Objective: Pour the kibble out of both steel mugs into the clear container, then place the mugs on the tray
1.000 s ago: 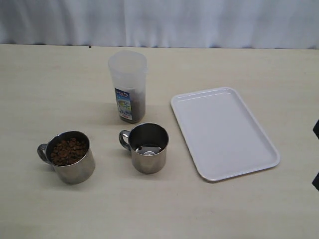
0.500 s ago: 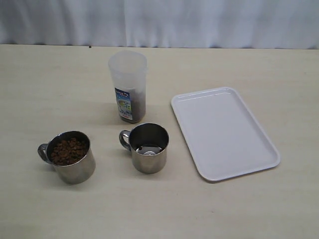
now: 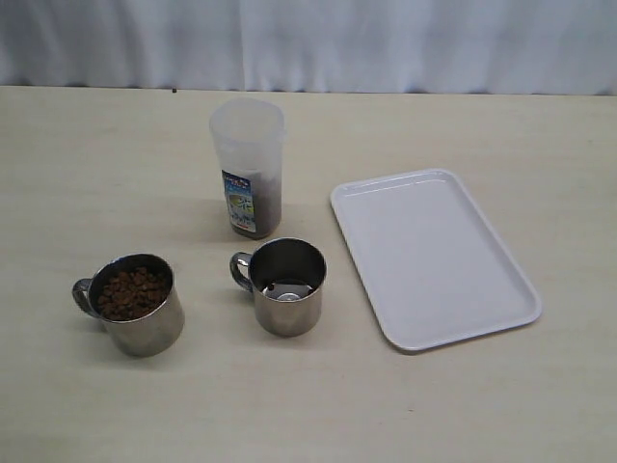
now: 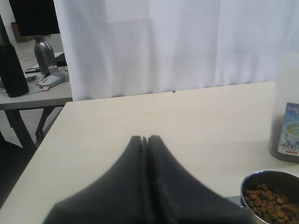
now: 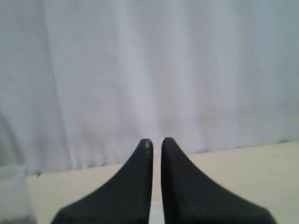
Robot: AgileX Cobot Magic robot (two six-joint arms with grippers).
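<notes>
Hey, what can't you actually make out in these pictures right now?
- Label print on the clear container: too small in the exterior view, cut by the frame edge in the left wrist view.
- Kibble mug: cut off at the left wrist view's corner.
- Second mug: bottom lost in reflections, exterior view.
- Both arms: outside the exterior view.

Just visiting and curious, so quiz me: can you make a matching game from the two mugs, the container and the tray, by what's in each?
Things: 1 mug nearer tray; 2 mug farther from tray; 3 container; 4 tray.
Contents: A kibble covering its bottom; B nothing, flat white; C kibble seen through its wall; D bare shiny bottom.
Pairs: 1-D; 2-A; 3-C; 4-B.
</notes>
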